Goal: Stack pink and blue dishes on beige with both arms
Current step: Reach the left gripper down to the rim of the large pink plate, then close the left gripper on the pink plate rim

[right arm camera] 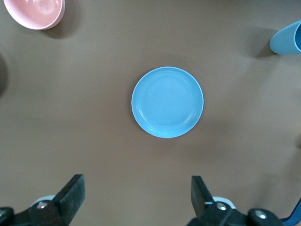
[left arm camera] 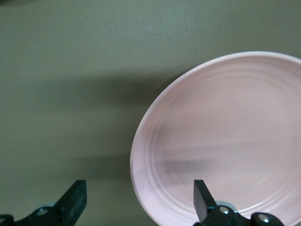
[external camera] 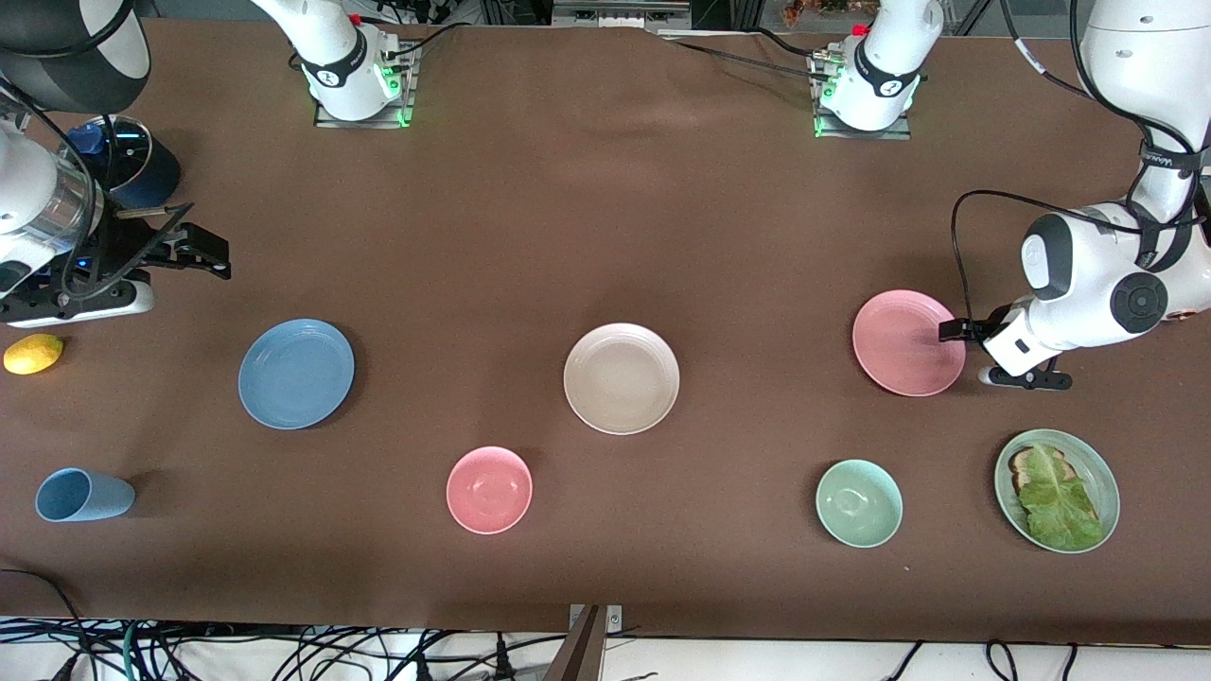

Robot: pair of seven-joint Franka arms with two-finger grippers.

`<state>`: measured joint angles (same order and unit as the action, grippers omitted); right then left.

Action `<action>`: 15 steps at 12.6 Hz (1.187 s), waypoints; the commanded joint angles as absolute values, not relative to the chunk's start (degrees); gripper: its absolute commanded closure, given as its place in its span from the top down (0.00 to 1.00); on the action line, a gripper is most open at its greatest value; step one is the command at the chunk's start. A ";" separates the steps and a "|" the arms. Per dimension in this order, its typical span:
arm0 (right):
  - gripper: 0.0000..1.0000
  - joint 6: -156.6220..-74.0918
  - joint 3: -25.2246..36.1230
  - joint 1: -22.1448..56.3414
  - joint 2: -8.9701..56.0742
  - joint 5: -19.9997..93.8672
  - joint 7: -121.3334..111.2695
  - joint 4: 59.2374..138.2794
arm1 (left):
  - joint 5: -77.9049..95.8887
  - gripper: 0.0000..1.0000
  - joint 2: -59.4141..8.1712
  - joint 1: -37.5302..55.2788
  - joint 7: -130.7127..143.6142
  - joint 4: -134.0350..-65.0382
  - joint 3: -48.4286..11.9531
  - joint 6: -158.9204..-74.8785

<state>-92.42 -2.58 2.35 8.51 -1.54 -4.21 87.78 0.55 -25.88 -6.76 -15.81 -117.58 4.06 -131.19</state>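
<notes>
The beige plate [external camera: 622, 378] lies mid-table. The pink plate [external camera: 906, 342] lies toward the left arm's end. My left gripper [external camera: 974, 352] is low at its rim and open. In the left wrist view the pink plate [left arm camera: 221, 141] has its rim between the fingers of the left gripper [left arm camera: 138, 200], one finger over the plate, the other over bare cloth. The blue plate [external camera: 296, 373] lies toward the right arm's end. My right gripper [external camera: 216, 257] hangs open and empty over the cloth beside it. The right wrist view shows the blue plate [right arm camera: 167, 102] ahead of the right gripper [right arm camera: 136, 195].
Nearer the front camera stand a pink bowl [external camera: 489, 489], a green bowl [external camera: 858, 502] and a green plate with lettuce [external camera: 1057, 490]. A light blue cup [external camera: 83, 495] lies on its side. A lemon [external camera: 33, 354] and a dark blue container [external camera: 132, 161] sit by the right arm.
</notes>
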 commanded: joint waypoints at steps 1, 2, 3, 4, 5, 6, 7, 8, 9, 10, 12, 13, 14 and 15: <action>1.00 -92.02 -2.72 2.02 6.68 -0.79 -4.48 88.33 | 1.85 1.00 -27.59 -7.64 -20.47 -117.16 3.96 -132.10; 1.00 -91.85 -2.72 2.02 6.68 -0.79 -4.57 88.42 | 1.85 1.00 -28.03 -7.65 -21.26 -116.98 3.96 -132.10; 1.00 -91.85 -2.72 2.02 6.85 -0.79 -4.66 88.42 | 1.85 0.93 -28.39 -7.73 -22.14 -116.81 3.96 -132.10; 1.00 -91.85 -2.64 2.02 6.86 -0.79 -4.66 88.42 | 1.93 0.79 -28.48 -7.73 -22.84 -116.81 3.96 -132.01; 1.00 -91.85 -2.64 1.93 7.03 -0.88 -4.66 88.24 | 1.93 0.54 -28.48 -7.73 -23.11 -116.81 3.96 -132.01; 1.00 -91.85 -2.55 1.59 7.03 -0.88 -4.66 88.07 | 1.93 0.37 -28.56 -7.47 -23.03 -116.55 4.04 -132.01; 1.00 -91.85 -2.37 1.41 7.12 -1.23 -4.75 87.81 | 1.85 0.25 -29.17 -6.95 -23.03 -116.02 4.04 -131.92; 1.00 -91.76 -2.37 1.32 7.12 -1.06 -4.66 87.80 | 1.85 0.07 -29.18 -6.94 -23.03 -116.02 4.04 -131.92; 1.00 -91.76 -1.85 0.97 7.38 -1.05 -4.75 87.80 | 1.85 0.00 -29.18 -6.86 -23.03 -115.93 3.96 -131.92; 1.00 -91.76 -1.58 0.53 7.99 -0.97 -4.83 87.80 | 1.85 0.00 -29.18 -6.86 -22.94 -115.84 3.96 -131.75; 1.00 -91.67 -1.49 0.26 8.17 -1.40 -5.71 87.80 | 1.93 0.00 -28.92 -6.59 -22.07 -113.74 3.87 -129.74; 1.00 -91.15 -1.58 0.35 8.35 -1.41 -5.71 87.72 | 2.02 0.00 -28.92 -5.90 -21.19 -111.90 3.87 -126.16; 1.00 -90.45 -1.58 0.44 8.78 -1.15 -5.97 87.89 | 1.93 0.00 -28.92 -5.54 -19.96 -110.14 3.87 -123.95; 1.00 -87.74 -1.84 0.61 8.70 -1.14 -5.45 87.89 | 2.02 0.00 -28.57 -5.54 -19.52 -108.56 3.61 -120.88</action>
